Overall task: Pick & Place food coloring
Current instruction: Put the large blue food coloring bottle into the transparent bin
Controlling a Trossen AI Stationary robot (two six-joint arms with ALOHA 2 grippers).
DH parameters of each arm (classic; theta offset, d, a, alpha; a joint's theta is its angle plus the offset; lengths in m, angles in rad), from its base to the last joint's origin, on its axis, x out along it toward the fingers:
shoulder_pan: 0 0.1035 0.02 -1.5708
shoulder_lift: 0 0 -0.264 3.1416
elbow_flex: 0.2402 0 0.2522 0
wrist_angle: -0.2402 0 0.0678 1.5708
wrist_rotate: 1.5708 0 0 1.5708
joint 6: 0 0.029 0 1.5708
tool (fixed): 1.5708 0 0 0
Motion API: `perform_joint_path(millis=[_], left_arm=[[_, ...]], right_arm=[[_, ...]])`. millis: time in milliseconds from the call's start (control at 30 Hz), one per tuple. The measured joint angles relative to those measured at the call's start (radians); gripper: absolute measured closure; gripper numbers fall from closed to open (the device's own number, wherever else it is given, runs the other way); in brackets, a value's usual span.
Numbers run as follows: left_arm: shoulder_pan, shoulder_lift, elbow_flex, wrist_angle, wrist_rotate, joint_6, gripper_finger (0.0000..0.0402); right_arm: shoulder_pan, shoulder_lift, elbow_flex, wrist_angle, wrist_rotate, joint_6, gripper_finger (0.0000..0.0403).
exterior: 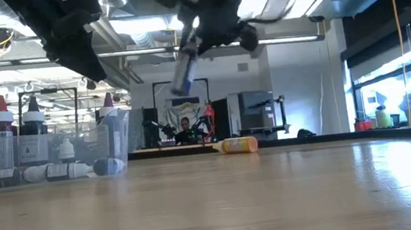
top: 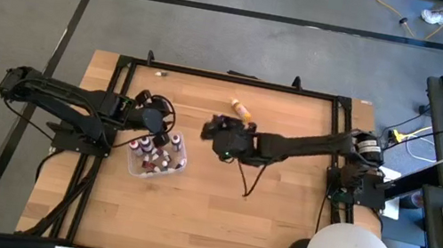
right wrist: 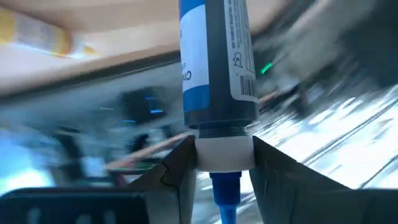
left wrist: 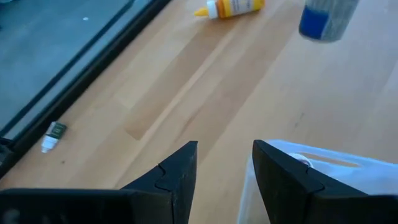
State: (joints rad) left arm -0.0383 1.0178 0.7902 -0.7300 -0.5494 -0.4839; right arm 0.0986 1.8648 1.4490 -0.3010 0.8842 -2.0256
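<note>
Aloft beside the clear tray (top: 181,155), the right gripper (right wrist: 216,163) clamps a blue food coloring bottle (right wrist: 216,62) by its white collar.
Dark body, blue-and-white label, blue tip pointing toward the wrist. More bottles (top: 155,156) fill the tray; a yellow-orange one (top: 240,107) lies on the table (top: 278,215) well beyond it. Over the tray's far edge, the left gripper (left wrist: 225,163) hangs slightly parted, holding nothing.

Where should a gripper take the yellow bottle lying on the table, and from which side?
Take the yellow bottle across its round body, from straight above. It lies flat on the table, alone, with bare wood on both sides for the fingers; the narrow cap end gives less hold.
</note>
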Motion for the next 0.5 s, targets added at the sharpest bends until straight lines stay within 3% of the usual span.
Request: perform_joint_path(millis=[100,500], left_arm=[[0.000,0.000,0.000,-0.004,0.032,-0.001,0.0249],[0.000,0.000,0.000,-0.007,0.077,-0.003,0.0249]], right_arm=[[0.003,0.034,-0.010,0.039,-0.047,-0.208,0.0275],[-0.016,0.246,-0.011,0.273,-0.040,-0.352,0.0275]])
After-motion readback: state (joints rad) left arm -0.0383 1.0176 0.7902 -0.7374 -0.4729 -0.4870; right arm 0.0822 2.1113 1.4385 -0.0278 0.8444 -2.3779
